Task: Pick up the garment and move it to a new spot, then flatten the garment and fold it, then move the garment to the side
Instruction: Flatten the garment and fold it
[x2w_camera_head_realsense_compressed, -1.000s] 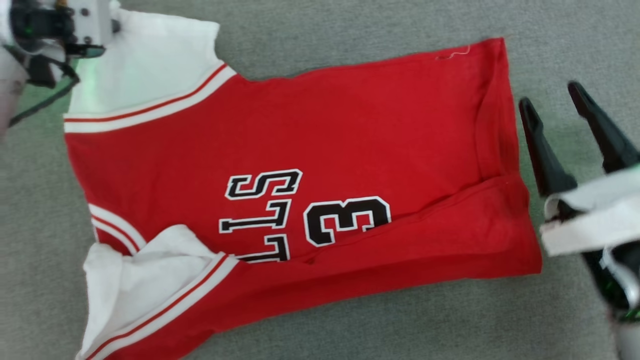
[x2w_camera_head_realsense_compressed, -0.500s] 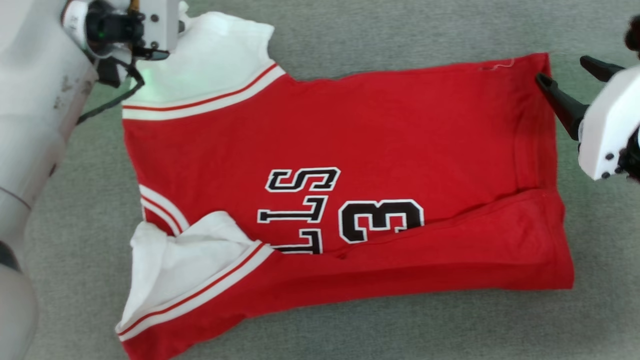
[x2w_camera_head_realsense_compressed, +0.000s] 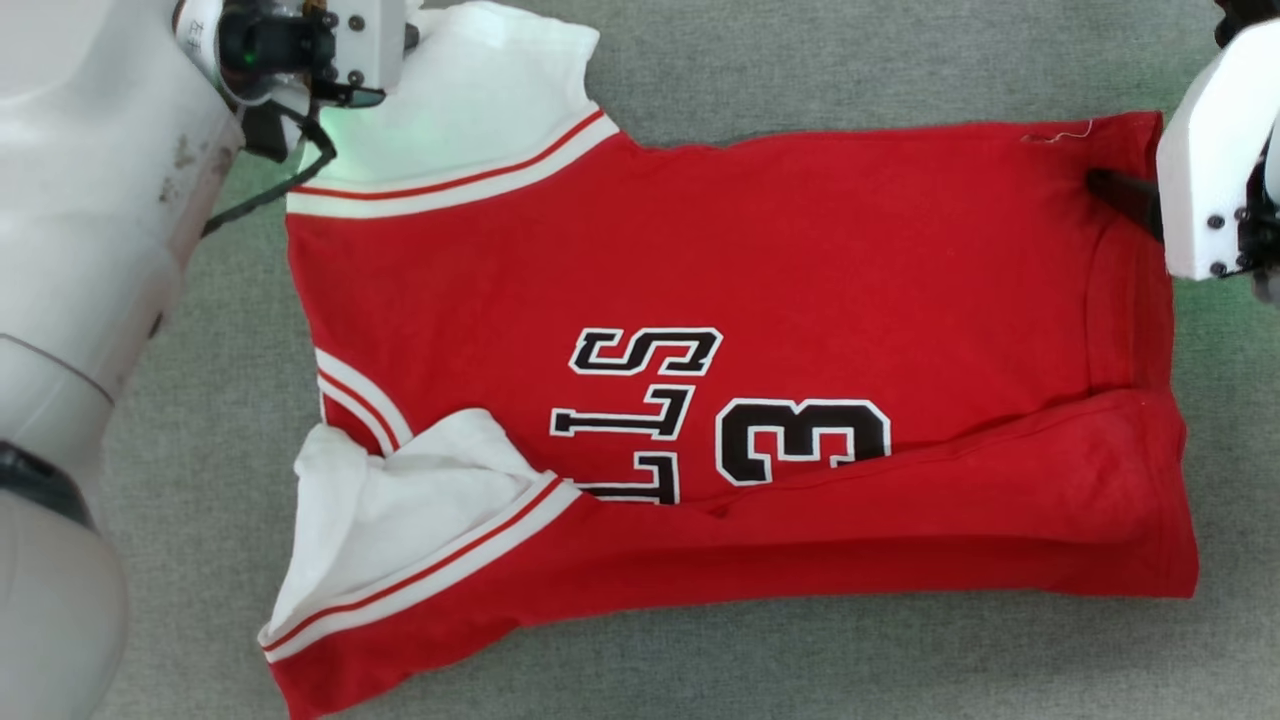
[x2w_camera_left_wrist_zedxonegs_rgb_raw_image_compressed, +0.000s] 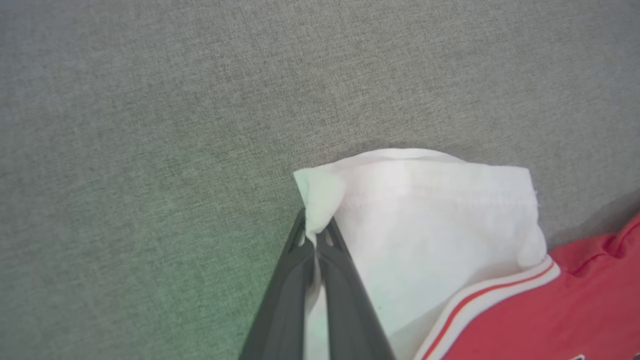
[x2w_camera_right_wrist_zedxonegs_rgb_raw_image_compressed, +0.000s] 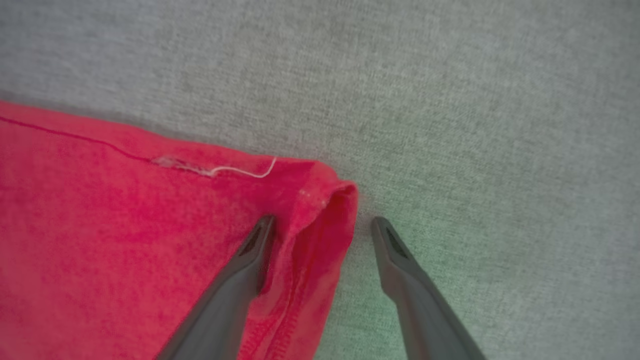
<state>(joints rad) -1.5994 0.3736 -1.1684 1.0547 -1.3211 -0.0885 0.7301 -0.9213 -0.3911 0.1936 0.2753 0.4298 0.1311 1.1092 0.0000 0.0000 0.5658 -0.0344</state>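
Note:
The garment, a red jersey with white sleeves, striped trim and black lettering, lies spread on the grey surface with its near long edge folded over. My left gripper is shut on the corner of the far white sleeve, at the top left of the head view. My right gripper stands open astride the far hem corner, one finger on the red cloth and the other on the grey surface. In the head view one dark finger lies on that corner.
Grey fabric surface surrounds the garment on all sides. My pale left arm runs down the left edge of the head view. The near sleeve is bunched and folded over at the lower left.
The head camera has shifted, sliding the scene right. My right gripper has moved from beside the hem up onto its far corner. The left gripper keeps its hold on the sleeve.

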